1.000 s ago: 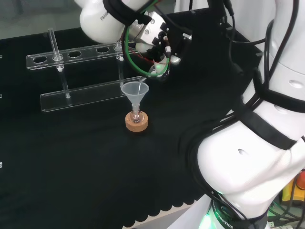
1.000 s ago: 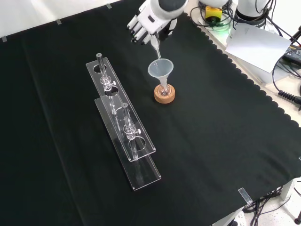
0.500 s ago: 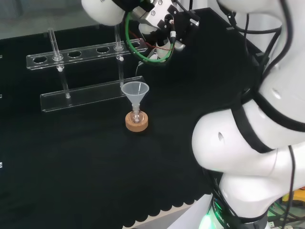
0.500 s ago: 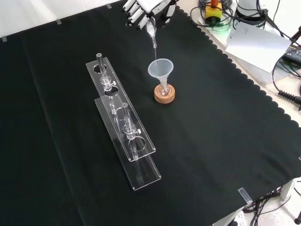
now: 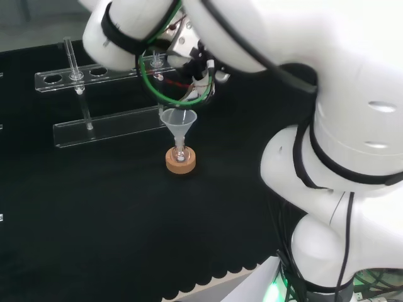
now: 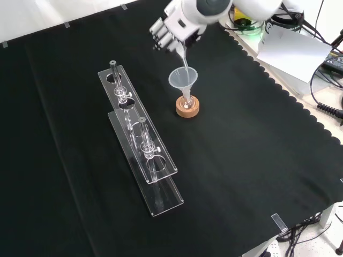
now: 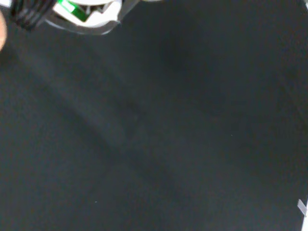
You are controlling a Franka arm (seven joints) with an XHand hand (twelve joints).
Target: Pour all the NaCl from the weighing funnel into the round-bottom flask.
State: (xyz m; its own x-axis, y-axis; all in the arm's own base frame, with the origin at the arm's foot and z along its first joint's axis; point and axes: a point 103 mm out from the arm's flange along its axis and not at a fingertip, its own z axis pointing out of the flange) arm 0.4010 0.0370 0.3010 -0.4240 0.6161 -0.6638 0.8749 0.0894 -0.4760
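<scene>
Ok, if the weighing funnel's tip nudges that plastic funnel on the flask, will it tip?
Probably easily. The plastic funnel looks light and top-heavy, its wide cone on a thin stem in the small flask. The cork ring likely steadies the flask only; a sideways nudge could tilt the funnel.

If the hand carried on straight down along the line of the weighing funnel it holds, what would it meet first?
Most likely the plastic funnel seated in the round-bottom flask. The hand points its weighing funnel at that funnel's mouth, though depth is uncertain.
</scene>
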